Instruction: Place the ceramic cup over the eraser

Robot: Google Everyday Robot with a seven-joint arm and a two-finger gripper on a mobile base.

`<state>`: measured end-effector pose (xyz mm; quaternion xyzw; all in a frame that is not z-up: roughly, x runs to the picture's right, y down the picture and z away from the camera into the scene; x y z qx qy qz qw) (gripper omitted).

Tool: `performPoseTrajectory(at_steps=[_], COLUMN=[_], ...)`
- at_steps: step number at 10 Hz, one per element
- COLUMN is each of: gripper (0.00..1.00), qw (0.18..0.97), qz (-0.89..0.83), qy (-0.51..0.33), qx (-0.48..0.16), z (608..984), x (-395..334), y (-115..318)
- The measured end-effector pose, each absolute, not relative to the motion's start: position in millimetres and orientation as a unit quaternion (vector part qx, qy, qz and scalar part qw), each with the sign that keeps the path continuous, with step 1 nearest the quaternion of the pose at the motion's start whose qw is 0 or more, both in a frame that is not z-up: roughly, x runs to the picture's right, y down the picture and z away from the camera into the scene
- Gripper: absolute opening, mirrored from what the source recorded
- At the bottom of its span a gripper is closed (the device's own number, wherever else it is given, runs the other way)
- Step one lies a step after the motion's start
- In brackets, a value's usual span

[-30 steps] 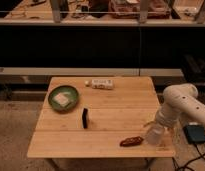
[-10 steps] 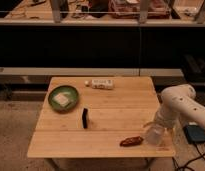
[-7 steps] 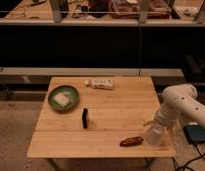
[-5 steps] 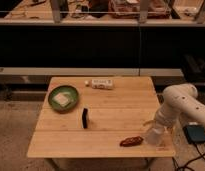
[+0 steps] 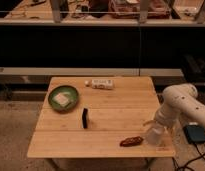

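Observation:
The ceramic cup (image 5: 154, 136) is a small white tapered cup. It stands near the front right corner of the wooden table (image 5: 111, 107). My gripper (image 5: 153, 127) is right at the cup's top, at the end of the white arm (image 5: 178, 101) that reaches in from the right. The eraser (image 5: 85, 118) is a thin black upright block at the table's middle left, well apart from the cup and the gripper.
A green plate (image 5: 63, 97) with a pale piece on it sits at the left. A white printed bottle (image 5: 102, 83) lies at the back edge. A reddish-brown elongated object (image 5: 131, 141) lies just left of the cup. A dark flat device (image 5: 197, 134) lies on the floor at the right.
The arm and gripper have stayed at the cup with hardly any shift. The cup, the eraser and the other things have not moved.

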<state>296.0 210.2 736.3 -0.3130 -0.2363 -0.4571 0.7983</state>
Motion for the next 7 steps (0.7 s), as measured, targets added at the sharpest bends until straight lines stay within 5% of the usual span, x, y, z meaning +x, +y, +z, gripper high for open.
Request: performPoseTrajectory(at_steps=[2,7], gripper=[0.66,0.11], qw=[0.798,0.799], qz=[-0.457,-0.457], qy=[-0.236,-0.236], qx=[-0.313,-0.313], z=[736.3,736.2], x=[296.0,296.1], y=[210.2,210.1])
